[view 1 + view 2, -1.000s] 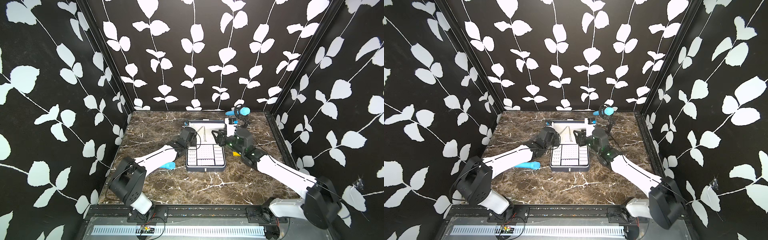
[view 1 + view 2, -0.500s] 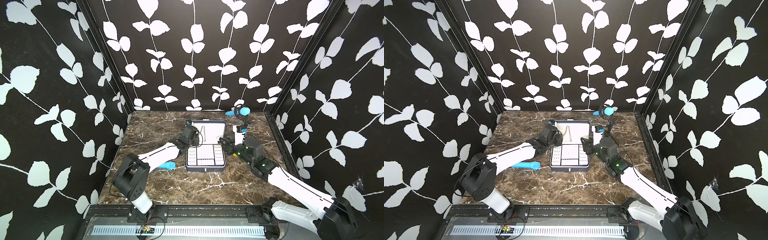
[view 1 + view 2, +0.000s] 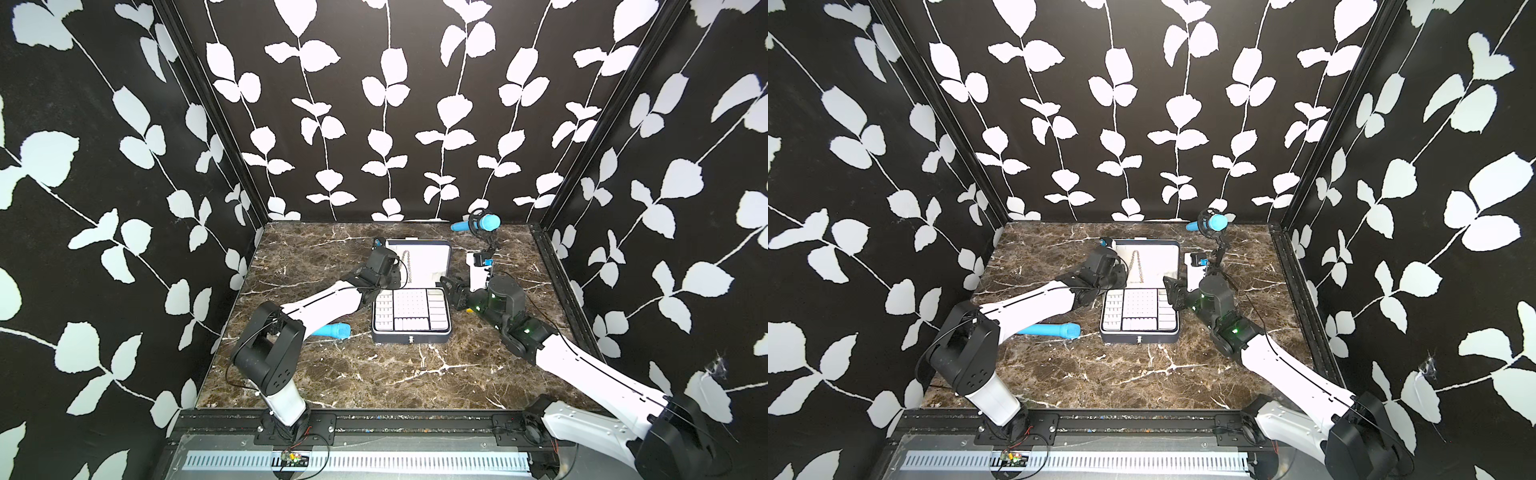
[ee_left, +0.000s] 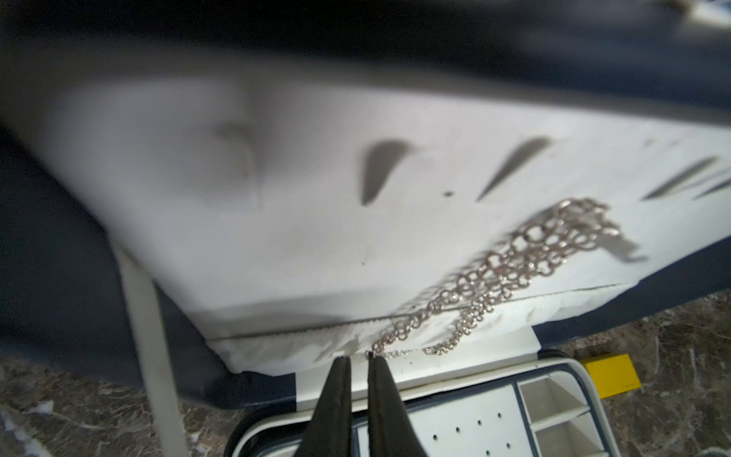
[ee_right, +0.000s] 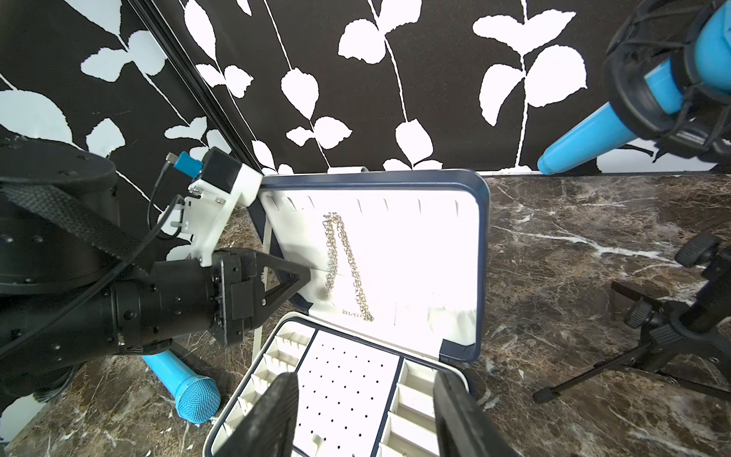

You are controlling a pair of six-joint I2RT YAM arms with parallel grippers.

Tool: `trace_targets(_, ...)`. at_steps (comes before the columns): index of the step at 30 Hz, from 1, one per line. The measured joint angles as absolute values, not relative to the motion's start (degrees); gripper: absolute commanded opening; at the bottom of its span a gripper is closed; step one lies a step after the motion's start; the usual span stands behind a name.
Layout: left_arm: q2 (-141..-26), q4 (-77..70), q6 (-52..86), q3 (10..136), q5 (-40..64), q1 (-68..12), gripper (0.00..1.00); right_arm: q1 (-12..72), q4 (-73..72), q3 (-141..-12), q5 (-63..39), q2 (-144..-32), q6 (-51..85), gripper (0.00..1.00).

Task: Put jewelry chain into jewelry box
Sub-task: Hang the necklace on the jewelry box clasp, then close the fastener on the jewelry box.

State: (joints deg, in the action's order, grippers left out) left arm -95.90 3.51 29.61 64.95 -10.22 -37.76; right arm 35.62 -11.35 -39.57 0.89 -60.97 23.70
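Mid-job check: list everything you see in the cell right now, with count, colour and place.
jewelry box: one, navy with white lining, mid-table, lid raised
jewelry chain: one, silvery, hanging on the lid's lining
loose microphone: one, blue, lying on the table by the left arm
mounted microphone: one, blue, in the stand at the far end
microphone stand: one, black tripod, far end beyond the right arm
yellow block: one, yellow, beside the box
table: one, dark brown marble
left gripper: black, jaws a slit apart, at the chain's lower end
right gripper: black, open, empty, over the tray
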Motion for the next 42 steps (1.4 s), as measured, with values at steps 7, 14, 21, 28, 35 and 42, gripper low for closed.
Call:
trace_targets(7,-96.36,3.49,29.69,65.54,-9.85,-37.69,0.18,35.62,-10.02,-39.57,1.91,-59.09,22.72,0.59)
trace_targets(14,-93.65,5.93,29.85,64.84,-9.34,-37.69,0.41,35.62,-1.21,-43.75,5.52,-58.19,19.57,0.67)
trace_targets(21,-80.75,16.45,29.28,62.85,-10.09,-37.69,0.50,35.62,7.86,-50.61,1.76,-57.69,10.20,0.68)
trace_targets(28,-74.65,24.86,29.15,58.96,-11.00,-37.69,0.55,35.62,17.12,-61.06,-4.86,-61.93,-5.41,0.64)
trace_targets(35,-73.93,25.32,30.89,52.75,-10.24,-37.69,0.62,35.62,17.45,-65.56,-6.50,-71.37,-26.96,0.74)
trace_targets(42,-75.72,22.55,33.04,52.03,-7.64,-37.34,0.64,35.20,24.32,-84.88,-7.07,-88.60,-40.10,0.77)
